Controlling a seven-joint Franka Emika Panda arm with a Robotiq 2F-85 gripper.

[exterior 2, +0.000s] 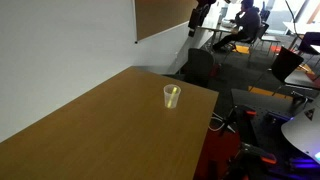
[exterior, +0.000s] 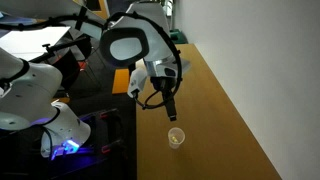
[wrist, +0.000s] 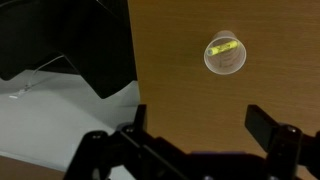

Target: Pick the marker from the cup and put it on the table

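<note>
The whitish translucent cup stands upright on the tan wooden table, near its dark edge; it also shows in an exterior view. In the wrist view the cup is seen from above with the yellow marker lying inside it. My gripper hangs above the cup, well clear of it. In the wrist view its fingers are spread wide over bare table, with nothing between them. In an exterior view the dark arm shows at the top.
The table's dark edge runs beside the cup; past it are a black chair and white items on the floor. Office chairs and desks stand beyond the table's far end. A wall borders the table's other side.
</note>
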